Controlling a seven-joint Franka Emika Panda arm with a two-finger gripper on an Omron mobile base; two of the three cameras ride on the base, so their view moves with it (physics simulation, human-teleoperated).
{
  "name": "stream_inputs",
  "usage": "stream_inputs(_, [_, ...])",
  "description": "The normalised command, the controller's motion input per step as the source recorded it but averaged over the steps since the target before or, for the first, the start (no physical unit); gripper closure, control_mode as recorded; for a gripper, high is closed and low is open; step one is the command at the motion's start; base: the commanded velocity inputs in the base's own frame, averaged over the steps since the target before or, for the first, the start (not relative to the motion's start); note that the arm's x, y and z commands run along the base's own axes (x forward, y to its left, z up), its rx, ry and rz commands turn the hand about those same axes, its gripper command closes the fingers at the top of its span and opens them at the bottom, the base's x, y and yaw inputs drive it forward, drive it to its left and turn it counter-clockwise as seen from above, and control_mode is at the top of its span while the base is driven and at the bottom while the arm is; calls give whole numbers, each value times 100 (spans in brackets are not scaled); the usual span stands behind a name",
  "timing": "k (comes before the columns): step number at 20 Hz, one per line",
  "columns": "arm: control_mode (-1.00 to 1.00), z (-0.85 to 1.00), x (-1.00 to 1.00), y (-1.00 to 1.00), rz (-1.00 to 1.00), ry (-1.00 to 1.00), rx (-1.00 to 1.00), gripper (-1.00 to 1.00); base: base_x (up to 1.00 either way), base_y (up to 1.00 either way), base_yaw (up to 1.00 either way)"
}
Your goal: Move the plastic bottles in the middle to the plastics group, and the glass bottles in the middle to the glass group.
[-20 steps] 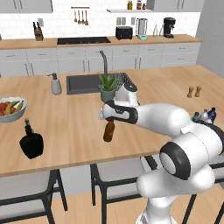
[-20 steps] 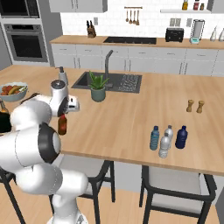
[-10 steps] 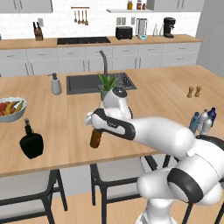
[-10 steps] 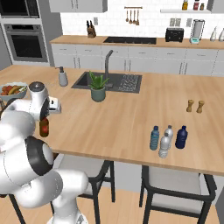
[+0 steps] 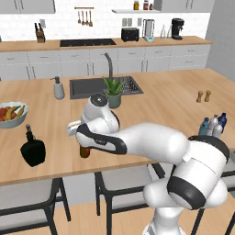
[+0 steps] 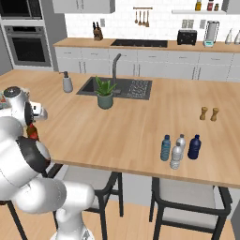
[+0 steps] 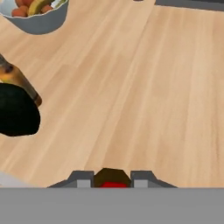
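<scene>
Brown bottle (image 5: 84, 152) now farther left, clamped in gripper (image 7: 112, 177), near black bottle (image 5: 32, 150).

Wooden island (image 5: 174, 98), white cabinets (image 5: 92, 64)

The white arm reaches far out to the robot's left, its long forearm lying nearly level and low over the counter (image 5: 151, 110). At its end the wrist turns downward, so the hand points toward the counter top. The claw (image 7: 112, 179) is closed, its two dark fingertips (image 7: 81, 179) pressed on either side of the brown red-capped bottle (image 5: 84, 151), which hangs upright below the hand. In the left base view the claw (image 5: 82, 143) sits at the forearm's far end; in the right base view the hand shows above the white elbow.
</scene>
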Motion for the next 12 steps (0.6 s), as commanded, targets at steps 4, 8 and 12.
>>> stream_inputs(4, [-100, 0, 2, 57, -1, 0, -13, 100, 0, 0, 0])
stream_inputs(8, [-100, 0, 2, 51, 0, 0, -1, 100, 0, 0, 0])
stream_inputs(12, [-100, 0, 6, 33, 0, 0, 0, 100, 0, 0, 0])
